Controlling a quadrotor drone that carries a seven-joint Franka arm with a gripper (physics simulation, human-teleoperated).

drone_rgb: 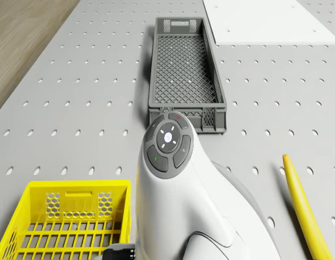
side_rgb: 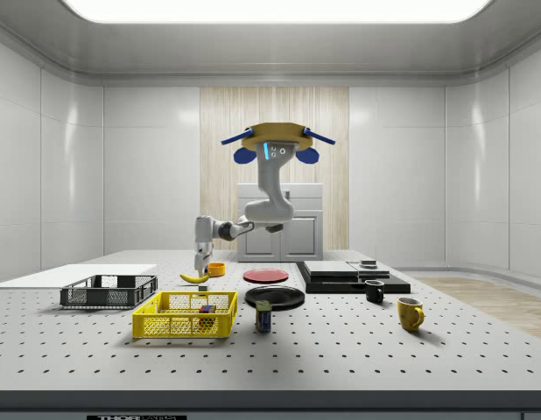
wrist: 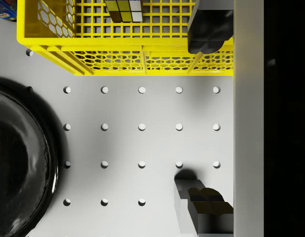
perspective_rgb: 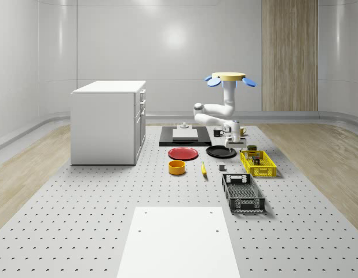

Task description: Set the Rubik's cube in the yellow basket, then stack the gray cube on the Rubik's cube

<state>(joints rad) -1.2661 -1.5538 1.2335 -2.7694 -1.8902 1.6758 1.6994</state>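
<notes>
This is a robotics test lab, rendered in a simulator. The main sign is the large gray counter [perspective_rgb: 80,226], drilled all over with a regular grid of mounting holes like an optical bench. Around it stand smooth, pale, windowless wall panels [perspective_rgb: 167,52] with rounded corners, one strip of wood cladding [perspective_rgb: 289,55], and a broad light panel [side_rgb: 270,9] set in the ceiling. A plain white cabinet [perspective_rgb: 106,121] with drawers stands on the counter. Household things are laid out as test props: a red plate [perspective_rgb: 183,153], a black plate [perspective_rgb: 220,152], an orange bowl [perspective_rgb: 176,167], mugs [side_rgb: 410,312], a banana [perspective_rgb: 203,168], a yellow basket [perspective_rgb: 258,164] and a gray crate [perspective_rgb: 243,193]. A drone [perspective_rgb: 230,77] carrying an arm hovers above them.
</notes>
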